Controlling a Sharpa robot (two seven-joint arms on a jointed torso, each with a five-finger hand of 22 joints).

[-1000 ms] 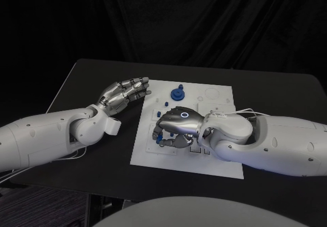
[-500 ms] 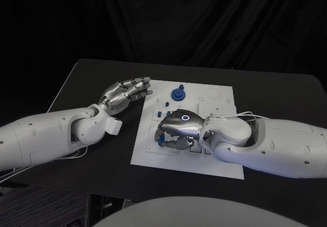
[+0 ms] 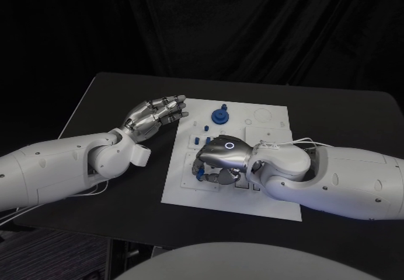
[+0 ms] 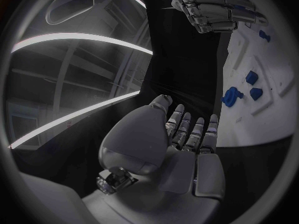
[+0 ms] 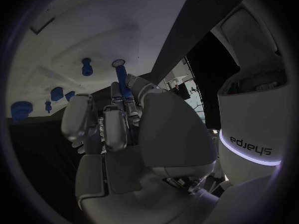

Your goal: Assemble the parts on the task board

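The white task board lies mid-table. My right hand hovers low over its near left part, fingers curled round a slim blue peg; the peg's tip points at a small round hole in the board. My left hand rests at the board's left edge, fingers apart and holding nothing; the left wrist view shows the same hand. A blue gear-like part stands at the board's far side. Small blue pieces sit just beyond my right hand.
Beside the board, the left wrist view shows the gear-like part, two small blue blocks and my right hand. Bare black table surrounds the board. My right forearm covers the board's near right side.
Over the last second my right hand slid a little toward the board's near edge with the peg, then held still. My left hand has not moved.
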